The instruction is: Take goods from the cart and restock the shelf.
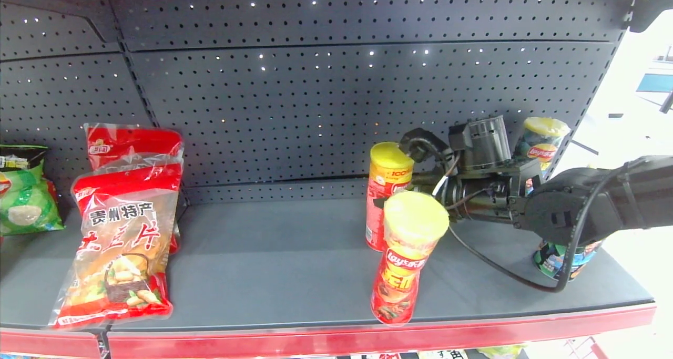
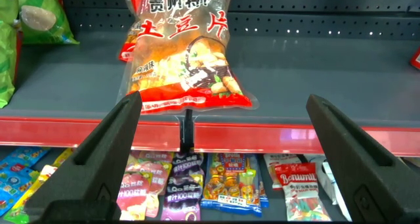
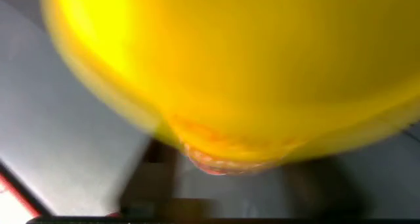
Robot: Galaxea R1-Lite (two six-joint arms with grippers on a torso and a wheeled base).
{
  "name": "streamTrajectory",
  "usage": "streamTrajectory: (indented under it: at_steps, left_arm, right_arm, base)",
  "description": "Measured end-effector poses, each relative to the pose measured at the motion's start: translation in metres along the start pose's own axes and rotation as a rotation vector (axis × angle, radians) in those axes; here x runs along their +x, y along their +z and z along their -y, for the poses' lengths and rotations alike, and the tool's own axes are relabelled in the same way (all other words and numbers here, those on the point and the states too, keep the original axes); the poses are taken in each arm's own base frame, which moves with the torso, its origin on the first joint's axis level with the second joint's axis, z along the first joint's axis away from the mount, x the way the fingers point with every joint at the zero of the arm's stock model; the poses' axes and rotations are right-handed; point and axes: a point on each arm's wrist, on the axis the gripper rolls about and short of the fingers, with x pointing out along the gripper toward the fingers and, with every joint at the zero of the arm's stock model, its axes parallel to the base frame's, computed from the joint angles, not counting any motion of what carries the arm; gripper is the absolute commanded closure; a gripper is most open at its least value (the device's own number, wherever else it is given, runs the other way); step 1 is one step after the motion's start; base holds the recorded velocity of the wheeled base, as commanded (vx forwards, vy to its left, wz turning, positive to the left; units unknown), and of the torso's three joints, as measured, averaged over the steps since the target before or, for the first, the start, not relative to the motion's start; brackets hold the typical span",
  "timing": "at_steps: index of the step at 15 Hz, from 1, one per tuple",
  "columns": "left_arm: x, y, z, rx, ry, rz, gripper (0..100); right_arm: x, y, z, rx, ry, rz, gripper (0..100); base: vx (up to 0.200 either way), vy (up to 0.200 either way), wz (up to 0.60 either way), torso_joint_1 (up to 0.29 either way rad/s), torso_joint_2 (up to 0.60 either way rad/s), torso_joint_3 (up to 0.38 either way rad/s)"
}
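Near the right end of the shelf [image 1: 294, 264] our right gripper [image 1: 423, 183] lies behind the front can [image 1: 407, 254] and close to the back can [image 1: 388, 191]. Both are red chip cans with yellow lids, standing upright. This gripper is about half open, but we cannot tell if it is opening or pinching. Our left gripper [image 2: 224, 100] is spread wide before the shelf's front edge, facing a red snack bag [image 2: 180, 60].
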Motion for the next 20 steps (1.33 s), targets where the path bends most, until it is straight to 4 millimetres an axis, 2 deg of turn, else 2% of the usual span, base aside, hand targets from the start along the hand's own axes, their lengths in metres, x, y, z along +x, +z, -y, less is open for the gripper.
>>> streamTrajectory:
  at_steps: [3,5,9,16,20]
  left_arm:
    - [0.0,0.0,0.0,0.0,0.0,0.0,0]
    - [0.0,0.0,0.0,0.0,0.0,0.0,0]
    - [0.0,0.0,0.0,0.0,0.0,0.0,0]
    - [0.0,0.0,0.0,0.0,0.0,0.0,0]
    - [0.0,0.0,0.0,0.0,0.0,0.0,0]
  right_arm:
    - [-0.006,-0.004,-0.003,-0.018,0.042,-0.004,0]
    - [-0.013,-0.014,-0.003,-0.019,0.059,-0.03,0]
    - [-0.027,-0.032,0.014,0.01,0.028,-0.076,0]
    - [-0.022,-0.036,0.022,0.017,0.005,-0.06,0]
    - [-0.021,-0.041,0.039,0.037,-0.035,-0.066,0]
  base:
    - [0.0,0.0,0.0,0.0,0.0,0.0]
    - [0.0,0.0,0.0,0.0,0.0,0.0]
    - [0.0,0.0,0.0,0.0,0.0,0.0]
    - [0.0,0.0,0.0,0.0,0.0,0.0]
    - [0.0,0.0,0.0,0.0,0.0,0.0]
